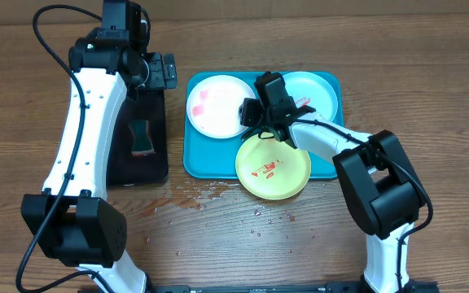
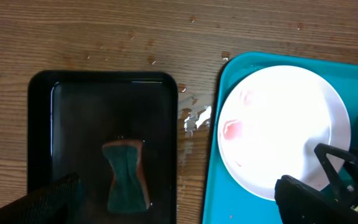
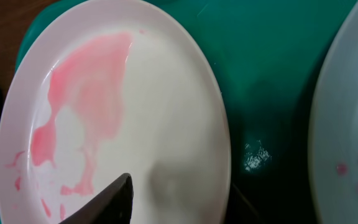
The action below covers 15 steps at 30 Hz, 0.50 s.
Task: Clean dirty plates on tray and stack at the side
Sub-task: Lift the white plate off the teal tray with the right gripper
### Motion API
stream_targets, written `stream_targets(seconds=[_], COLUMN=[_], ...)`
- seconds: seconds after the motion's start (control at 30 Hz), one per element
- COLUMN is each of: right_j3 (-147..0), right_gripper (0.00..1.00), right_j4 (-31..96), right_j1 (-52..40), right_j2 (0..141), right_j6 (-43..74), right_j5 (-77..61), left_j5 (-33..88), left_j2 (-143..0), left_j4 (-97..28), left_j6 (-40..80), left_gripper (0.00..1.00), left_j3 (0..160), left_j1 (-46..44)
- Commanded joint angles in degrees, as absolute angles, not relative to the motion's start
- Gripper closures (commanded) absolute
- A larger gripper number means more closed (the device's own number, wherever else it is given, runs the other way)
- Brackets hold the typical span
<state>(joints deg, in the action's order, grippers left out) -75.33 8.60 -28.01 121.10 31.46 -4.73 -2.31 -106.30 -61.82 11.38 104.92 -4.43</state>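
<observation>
Black casing of the right gripper (image 1: 260, 122) covers the spot where the white plate (image 1: 216, 106) meets the middle of the tray (image 1: 204, 165), so overhead its fingertips cannot be made out. The right wrist view shows only one dark finger (image 3: 104, 200), cut off by the bottom edge and lying over the plate's inner face near the rim. A faint dark shape just outside the rim may be the other finger, but it is too dim to be sure. Whether the jaws pinch the rim or merely straddle it cannot be told. The mint plate (image 1: 312, 88) is partly hidden behind the same arm.

The left wrist view catches both fingers of the left gripper (image 1: 166, 71), in its lower left and lower right. Overhead, that gripper's jaws stand wide apart with nothing between them, above the far end of the black tray (image 1: 127, 167), on which a sponge (image 1: 142, 137) lies.

The white plate sits in the tray's far left corner, with a pink-red wash on its left half and thin streaks beside it. The mint plate, in the far right corner, carries small pink specks. The yellow-green plate (image 1: 273, 165) overhangs the tray's near edge onto the table (image 1: 430, 49), with red marks at its centre. Water drops (image 1: 192, 195) dot the wood by the tray's near left corner.
</observation>
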Motion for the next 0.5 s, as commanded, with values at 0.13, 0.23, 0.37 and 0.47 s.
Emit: stream_targets(seconds=[0.13, 0.23, 0.37, 0.47], right_j3=[-76.20, -77.52, -83.46, -90.32], right_gripper=[0.96, 0.96, 0.96, 0.96], right_j4=[8.05, 8.29, 13.96, 21.69], right_j1=[-28.01, -28.01, -27.81, -27.07], right_j2=[124.44, 124.42, 124.42, 124.40], right_j6=[31.64, 31.22, 28.75, 27.14], right_j5=[-3.01, -3.07, -3.03, -1.83], left_j5=[-1.39, -1.39, -1.39, -1.41], left_j2=[-106.34, -106.34, -106.34, -106.34], left_j4=[-61.39, -61.45, -61.58, -61.60], left_j6=[10.26, 10.26, 10.26, 10.26], left_gripper=[0.00, 0.00, 0.00, 0.00], left_j3=[105.32, 105.32, 105.32, 105.32], left_j1=[-4.32, -4.32, -4.32, -4.32])
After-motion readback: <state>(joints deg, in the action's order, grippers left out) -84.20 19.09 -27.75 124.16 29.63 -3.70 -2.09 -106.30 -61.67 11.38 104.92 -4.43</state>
